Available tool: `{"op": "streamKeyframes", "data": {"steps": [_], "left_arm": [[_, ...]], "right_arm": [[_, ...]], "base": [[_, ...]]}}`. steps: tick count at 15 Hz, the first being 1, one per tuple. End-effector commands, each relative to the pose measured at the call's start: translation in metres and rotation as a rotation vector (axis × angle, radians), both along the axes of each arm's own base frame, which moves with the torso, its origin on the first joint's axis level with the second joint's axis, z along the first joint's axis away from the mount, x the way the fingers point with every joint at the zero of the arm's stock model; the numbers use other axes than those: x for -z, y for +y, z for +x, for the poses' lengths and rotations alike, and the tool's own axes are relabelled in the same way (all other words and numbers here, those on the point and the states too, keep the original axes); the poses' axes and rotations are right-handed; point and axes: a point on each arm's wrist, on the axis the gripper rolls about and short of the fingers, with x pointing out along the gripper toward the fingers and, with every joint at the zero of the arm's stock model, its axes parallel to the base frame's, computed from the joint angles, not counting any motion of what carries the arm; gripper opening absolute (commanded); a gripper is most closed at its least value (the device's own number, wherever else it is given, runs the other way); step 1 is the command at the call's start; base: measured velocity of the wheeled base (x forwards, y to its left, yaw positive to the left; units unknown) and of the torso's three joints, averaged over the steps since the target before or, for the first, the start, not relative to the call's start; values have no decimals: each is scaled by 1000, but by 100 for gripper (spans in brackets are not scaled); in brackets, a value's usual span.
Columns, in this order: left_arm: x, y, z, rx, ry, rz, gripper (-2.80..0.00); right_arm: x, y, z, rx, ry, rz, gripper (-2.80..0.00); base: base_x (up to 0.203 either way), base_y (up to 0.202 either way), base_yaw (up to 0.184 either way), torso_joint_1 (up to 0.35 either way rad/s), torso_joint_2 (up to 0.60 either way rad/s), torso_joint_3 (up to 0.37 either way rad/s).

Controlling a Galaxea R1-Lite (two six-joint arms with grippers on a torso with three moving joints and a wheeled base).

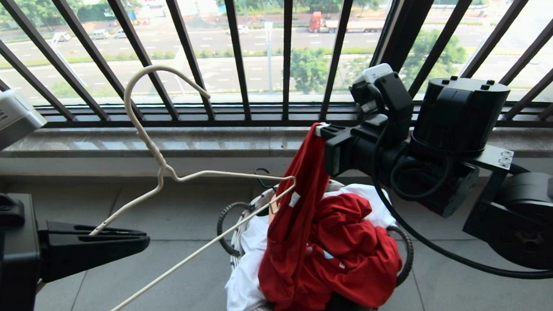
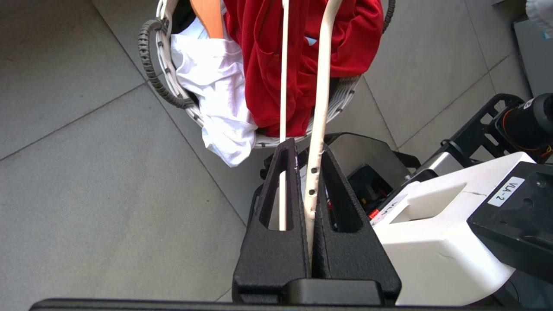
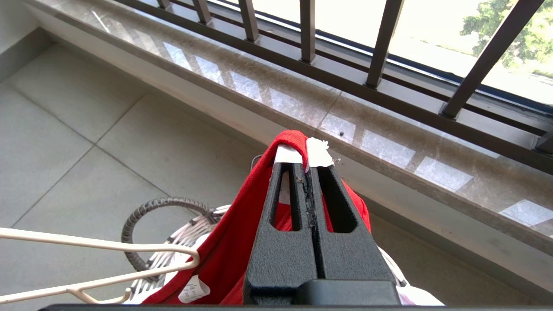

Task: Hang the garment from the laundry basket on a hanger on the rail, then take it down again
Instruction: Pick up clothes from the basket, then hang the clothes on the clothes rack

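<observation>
Carefully, I keep my right gripper (image 1: 322, 132) clenched on the red T-shirt's (image 1: 325, 246) collar, lifting it clear of the laundry basket (image 1: 242, 221) toward the wire hanger's (image 1: 176, 177) free end beside it, the hanger itself pinched in my left gripper (image 1: 139, 238).

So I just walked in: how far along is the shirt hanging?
Early. Done: the left hand is shut on the cream hanger, and the right hand has pinched the red T-shirt and lifted part of it above the basket. Left: threading the shirt onto the hanger, then hooking it up.
</observation>
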Motion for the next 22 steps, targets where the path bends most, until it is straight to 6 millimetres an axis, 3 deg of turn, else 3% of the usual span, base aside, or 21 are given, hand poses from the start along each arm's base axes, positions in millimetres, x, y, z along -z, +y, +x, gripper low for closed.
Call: {"op": "streamKeyframes", "data": {"steps": [1, 11, 22], "left_arm": [[3, 1, -2, 2, 6, 4, -280], [6, -4, 5, 4, -83, -75, -280], [-1, 1, -2, -5, -131, -117, -280]], "right_arm": [[-5, -3, -3, 2, -15, 11, -280], [-6, -4, -3, 5, -16, 11, -280], [5, 0, 7, 15, 4, -5, -280]], "base": [[0, 0, 0, 0, 0, 0], [0, 0, 0, 1, 1, 13], [0, 0, 0, 2, 3, 198]]}}
